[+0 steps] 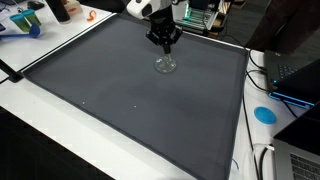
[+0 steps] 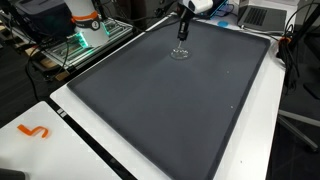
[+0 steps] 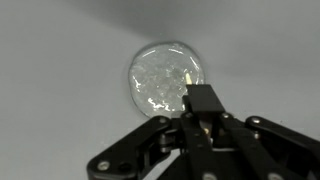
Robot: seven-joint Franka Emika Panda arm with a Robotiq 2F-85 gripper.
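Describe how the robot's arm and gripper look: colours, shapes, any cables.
The arm is white and rounded. The gripper is black; the wrist view shows slim fingers on black linkage bars with round pivots. No cables are discernible on the arm, but its base has an orange band.

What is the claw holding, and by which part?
The claw seems shut on a thin pale stick over a flat, clear round thing on the dark mat.
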